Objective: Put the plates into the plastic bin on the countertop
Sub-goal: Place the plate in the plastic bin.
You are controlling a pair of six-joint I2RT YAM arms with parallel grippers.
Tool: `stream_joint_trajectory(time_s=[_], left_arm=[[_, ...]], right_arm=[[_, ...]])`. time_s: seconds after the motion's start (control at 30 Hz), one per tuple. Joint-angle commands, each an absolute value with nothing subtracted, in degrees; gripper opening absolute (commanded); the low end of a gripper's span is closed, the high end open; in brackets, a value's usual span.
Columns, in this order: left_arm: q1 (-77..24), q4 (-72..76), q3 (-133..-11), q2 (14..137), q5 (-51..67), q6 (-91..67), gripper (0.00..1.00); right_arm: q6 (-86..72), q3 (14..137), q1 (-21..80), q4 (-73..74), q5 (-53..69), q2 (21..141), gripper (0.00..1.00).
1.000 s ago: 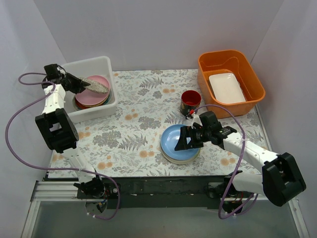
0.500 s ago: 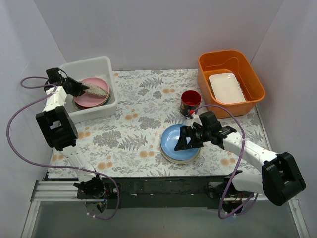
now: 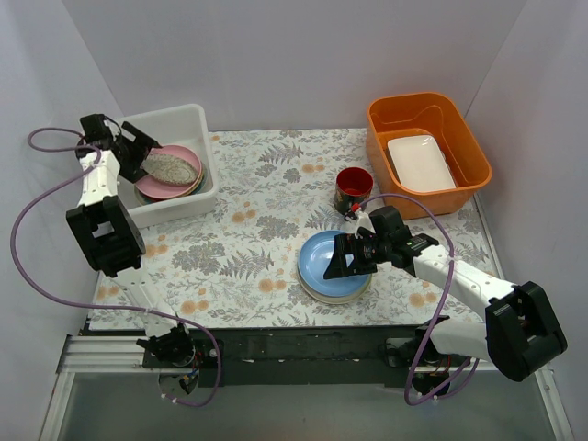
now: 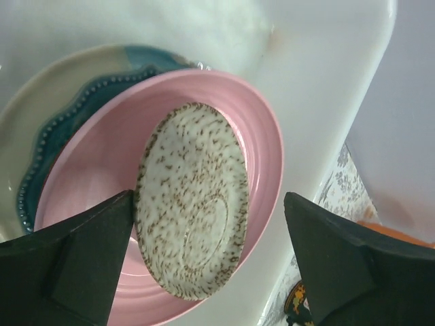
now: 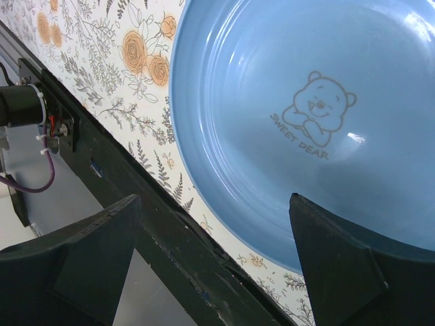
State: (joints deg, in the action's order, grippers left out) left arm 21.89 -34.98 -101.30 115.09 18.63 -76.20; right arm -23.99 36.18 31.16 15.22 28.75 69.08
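The surface (image 3: 266,207) is a pale cloth printed with grey leaves and orange flowers, set in a booth of plain white walls (image 3: 294,55). A black rail (image 3: 303,342) runs along its bottom edge in the overhead view.

At the upper left of that view stands the white bin (image 3: 195,114). My left pincer (image 3: 141,154) hangs over the bin's left side, fingers spread wide and gripping nothing. Between them in the wrist view lies a speckled plate (image 4: 192,204), tilted on a pink plate (image 4: 262,142). The pink plate sits on a teal-rimmed plate (image 4: 64,92), and all three are inside the bin.

Low and right of centre, my right pincer (image 3: 342,262) hovers spread wide over a blue plate (image 5: 306,102) with a small bear drawn on it, and it holds nothing. The blue plate tops a short stack on the cloth, with a cream plate (image 3: 338,296) showing beneath.

Just above the stack stands a dark red mug (image 3: 354,188). At the upper right an orange tub (image 3: 375,124) holds a white dish (image 3: 420,163).
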Motion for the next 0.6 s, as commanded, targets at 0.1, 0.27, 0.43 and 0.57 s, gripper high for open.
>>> stream_joint_trajectory(time_s=[0.1, 0.27, 0.43, 0.57], left_arm=[[21.1, -46.0, -117.8, 117.3, 9.2, -73.8, 0.98], [19.7, -46.5, -117.7, 113.9, 2.8, -71.5, 0.98], [18.0, -45.0, -116.2, 112.7, 4.4, -71.6, 0.98], [17.2, -43.7, -113.3, 110.8, 5.4, -71.6, 0.98]], right_arm=[[-23.8, 36.0, 31.6, 14.7, 29.7, 68.4, 0.96], [-23.9, 36.0, 31.6, 14.5, 29.5, 67.9, 0.96], [-23.7, 35.9, 31.6, 15.1, 29.3, 67.4, 0.96], [-23.6, 35.9, 31.6, 15.3, 28.9, 67.1, 0.96]])
